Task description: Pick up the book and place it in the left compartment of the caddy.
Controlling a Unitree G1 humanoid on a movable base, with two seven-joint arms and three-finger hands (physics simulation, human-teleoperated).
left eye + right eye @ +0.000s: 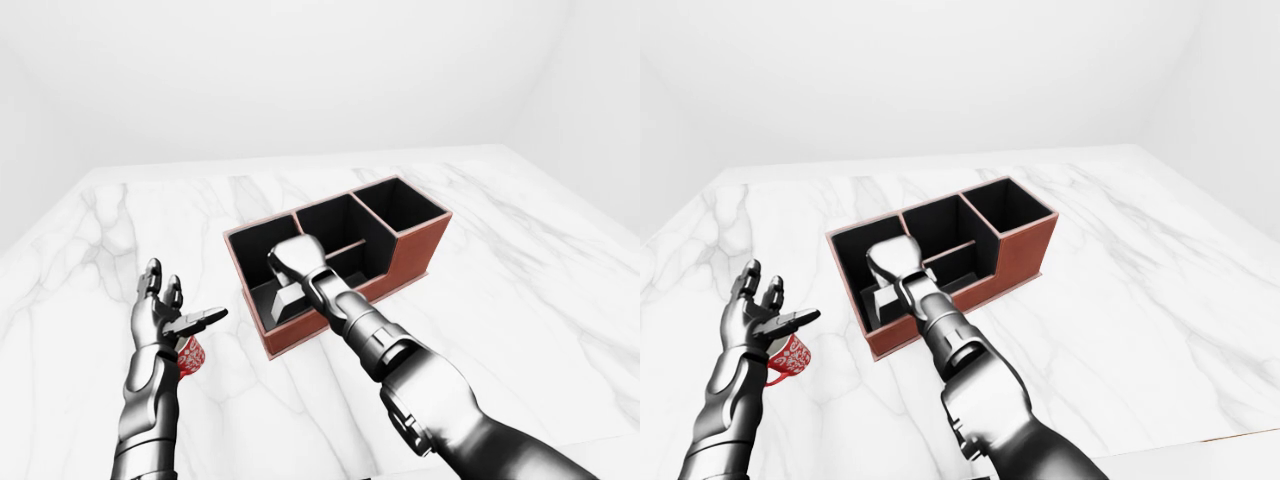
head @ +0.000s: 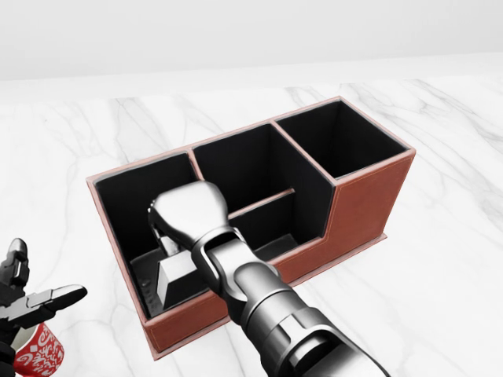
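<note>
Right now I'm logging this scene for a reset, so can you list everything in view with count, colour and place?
Caddy: one, reddish-brown outside and black inside, on the marble counter, centre of the head view.
Book: one, grey, standing in the caddy's left compartment under the right hand.
Mug: one, red with white pattern, on the counter at lower left of the right-eye view, beside the left hand.
Counter: one, white marble with grey veins, filling the lower half of the eye views.
Right hand: silver, over the left compartment; its fingers are hidden, so its grip cannot be judged.
Left hand: dark grey, raised at lower left, fingers spread open.
</note>
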